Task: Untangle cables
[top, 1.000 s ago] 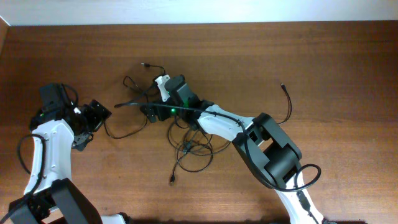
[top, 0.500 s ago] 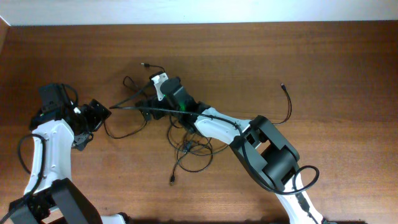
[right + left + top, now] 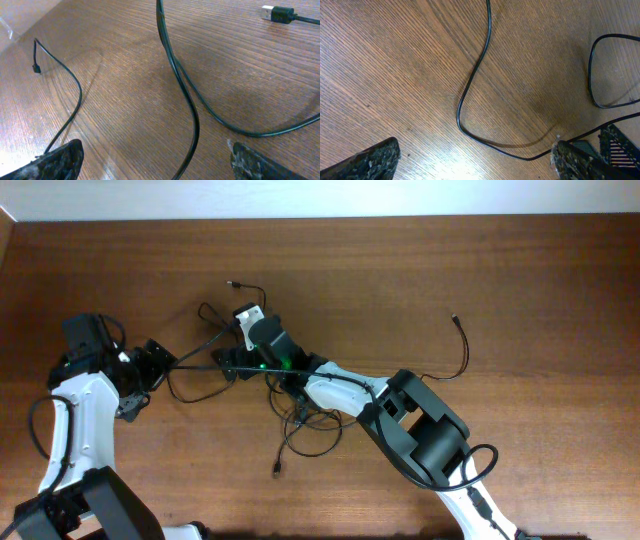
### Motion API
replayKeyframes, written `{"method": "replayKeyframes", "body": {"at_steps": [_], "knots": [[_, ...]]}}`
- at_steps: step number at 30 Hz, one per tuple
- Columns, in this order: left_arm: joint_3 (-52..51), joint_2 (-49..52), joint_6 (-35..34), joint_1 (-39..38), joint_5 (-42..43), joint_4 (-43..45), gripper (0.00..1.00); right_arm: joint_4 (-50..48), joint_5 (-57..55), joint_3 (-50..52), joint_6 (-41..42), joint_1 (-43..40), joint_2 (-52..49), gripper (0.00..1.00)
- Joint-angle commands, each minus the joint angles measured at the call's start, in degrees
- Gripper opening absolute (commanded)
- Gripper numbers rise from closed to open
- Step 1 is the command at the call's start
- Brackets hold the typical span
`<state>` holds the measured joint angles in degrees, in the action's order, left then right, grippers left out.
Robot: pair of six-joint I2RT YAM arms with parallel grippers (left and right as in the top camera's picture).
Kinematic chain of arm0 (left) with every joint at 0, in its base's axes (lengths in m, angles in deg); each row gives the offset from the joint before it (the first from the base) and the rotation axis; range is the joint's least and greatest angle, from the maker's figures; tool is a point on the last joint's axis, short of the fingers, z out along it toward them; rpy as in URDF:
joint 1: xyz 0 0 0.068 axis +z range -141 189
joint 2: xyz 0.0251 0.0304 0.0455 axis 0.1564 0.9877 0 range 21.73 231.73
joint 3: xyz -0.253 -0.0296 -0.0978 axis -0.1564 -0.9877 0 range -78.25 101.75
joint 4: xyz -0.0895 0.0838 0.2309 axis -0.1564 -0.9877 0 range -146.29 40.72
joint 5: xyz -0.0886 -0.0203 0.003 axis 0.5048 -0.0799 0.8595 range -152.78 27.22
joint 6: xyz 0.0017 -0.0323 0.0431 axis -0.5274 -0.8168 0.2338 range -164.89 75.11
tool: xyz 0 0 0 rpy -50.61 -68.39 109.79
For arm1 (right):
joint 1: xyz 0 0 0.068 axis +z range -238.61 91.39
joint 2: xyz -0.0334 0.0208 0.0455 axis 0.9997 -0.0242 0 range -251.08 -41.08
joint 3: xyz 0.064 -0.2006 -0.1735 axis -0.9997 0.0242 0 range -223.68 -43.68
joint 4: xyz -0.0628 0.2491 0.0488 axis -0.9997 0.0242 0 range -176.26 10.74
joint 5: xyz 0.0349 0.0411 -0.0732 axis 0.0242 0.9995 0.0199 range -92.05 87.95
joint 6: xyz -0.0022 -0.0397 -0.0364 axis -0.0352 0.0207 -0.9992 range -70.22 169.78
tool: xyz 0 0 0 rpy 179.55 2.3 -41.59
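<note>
Several thin black cables lie in a loose tangle (image 3: pixel 305 415) on the wooden table. My right gripper (image 3: pixel 228 358) reaches over the tangle's left end. In the right wrist view it (image 3: pixel 155 165) is open, low over the table, with a cable strand (image 3: pixel 192 125) running between its fingers. A USB plug (image 3: pixel 277 13) lies beyond it. My left gripper (image 3: pixel 160 365) sits just left of the tangle. In the left wrist view it (image 3: pixel 475 165) is open and empty, with a curved cable (image 3: pixel 470 95) lying on the wood ahead of the fingers.
A cable (image 3: pixel 462 350) end at the right of the table runs under my right arm. Another cable end with a small plug (image 3: pixel 235 283) points left. The two grippers are close together at the left.
My right arm has stretched further left over the tangle, and the strands near its gripper have shifted left with it. The left arm has not moved.
</note>
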<state>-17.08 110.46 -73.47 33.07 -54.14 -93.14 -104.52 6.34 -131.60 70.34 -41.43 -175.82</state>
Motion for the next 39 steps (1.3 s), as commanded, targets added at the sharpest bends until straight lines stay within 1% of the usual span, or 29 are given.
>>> {"method": "replayKeyframes", "body": {"at_steps": [1,4,5,7,8,9,11,13,14,16,18,19,20,21,22,24,25,26,27,28,29,31,35,36,37,38,39], "knots": [[-0.3,0.3,-0.7,-0.1,0.6,0.2,0.99,-0.7,0.0,-0.5,-0.1,-0.2,-0.5,0.95],[-0.3,0.3,-0.3,-0.1,0.6,0.8,0.99,-2.0,0.9,-0.5,-0.1,-1.7,3.3,1.00],[-0.3,0.3,0.0,-0.1,0.6,1.0,0.99,-1.9,2.0,-0.5,-0.1,-2.2,4.7,0.99],[-0.3,0.3,0.3,-0.1,0.6,1.3,0.99,0.3,6.1,-0.5,-0.1,-3.7,7.9,0.99],[-0.3,0.3,1.3,-0.1,0.6,1.5,0.99,3.0,8.2,-0.5,-0.1,-4.6,9.6,0.99],[-0.3,0.3,1.5,-0.1,0.6,1.6,0.99,6.9,9.9,-0.5,-0.1,-5.4,11.0,0.99],[-0.3,0.3,1.4,-0.1,0.6,1.6,0.99,23.2,13.5,-0.5,-0.1,-7.5,13.7,0.99],[-0.3,0.3,1.4,-0.1,0.6,1.7,0.99,33.0,15.4,-0.5,-0.1,-8.5,14.1,0.99],[-0.3,0.3,1.4,-0.1,0.6,1.7,0.99,41.2,16.1,-0.5,-0.1,-9.0,14.1,0.99],[-0.3,0.3,1.4,-0.1,0.6,1.7,0.99,48.5,15.4,-0.5,-0.9,-9.1,14.1,0.99],[-0.3,0.3,1.5,-0.1,0.6,1.7,0.99,52.8,15.0,-0.5,-2.3,-9.1,14.1,0.99],[-0.3,0.3,1.6,-0.1,0.7,1.6,0.99,54.2,15.0,-0.5,-2.3,-9.4,14.1,0.97],[-0.3,0.3,3.3,-0.1,1.9,1.6,0.99,55.3,15.0,-0.5,-2.3,-9.7,14.1,0.81],[-0.3,0.3,7.7,-0.1,5.6,1.9,0.99,56.3,15.1,-0.6,-2.3,-10.3,15.1,0.68],[-0.3,0.3,12.4,-0.1,10.2,2.6,0.99,56.9,15.3,-0.6,-2.3,-11.0,16.2,0.65],[-0.1,-0.4,20.3,-0.1,21.3,3.3,0.99,57.6,15.4,-0.6,-2.3,-12.6,20.1,0.67],[-0.1,-1.1,23.2,-0.1,25.1,4.1,0.99,58.8,15.4,-0.6,-2.3,-13.8,22.5,0.69],[-0.1,-3.2,24.4,-0.1,29.9,6.0,0.99,62.9,14.4,-0.6,-2.3,-16.9,26.8,0.72],[-0.1,-4.2,24.3,-0.3,31.1,6.9,0.95,64.9,13.9,-0.6,-2.3,-18.4,28.0,0.73],[-0.1,-5.0,24.0,-0.8,31.5,7.8,0.86,66.9,13.4,-0.6,-2.3,-20.0,29.0,0.74],[0.1,-5.6,23.3,-1.4,31.3,8.7,0.84,69.3,13.0,-0.6,-2.3,-22.1,29.9,0.76],[1.8,-5.9,22.1,-5.0,27.5,8.8,0.84,73.9,12.9,-0.6,-2.3,-26.9,30.3,0.81],[5.5,-5.2,19.5,-15.1,12.5,8.7,0.88,80.4,12.6,-0.4,-2.3,-35.5,29.9,0.84],[7.2,-5.0,18.9,-18.0,8.1,8.7,0.88,81.5,12.4,-0.4,-2.3,-37.5,29.9,0.88],[8.8,-4.7,18.7,-20.5,5.3,8.7,0.87,82.0,12.2,-0.4,-2.3,-38.8,29.9,0.99],[12.3,-3.8,18.8,-24.7,1.1,8.7,0.84,82.1,12.2,-0.4,-2.3,-41.2,29.9,0.99],[13.7,-3.2,18.8,-26.8,-0.9,8.8,0.75,82.2,12.1,-0.4,-2.3,-42.2,29.9,0.99]]}}
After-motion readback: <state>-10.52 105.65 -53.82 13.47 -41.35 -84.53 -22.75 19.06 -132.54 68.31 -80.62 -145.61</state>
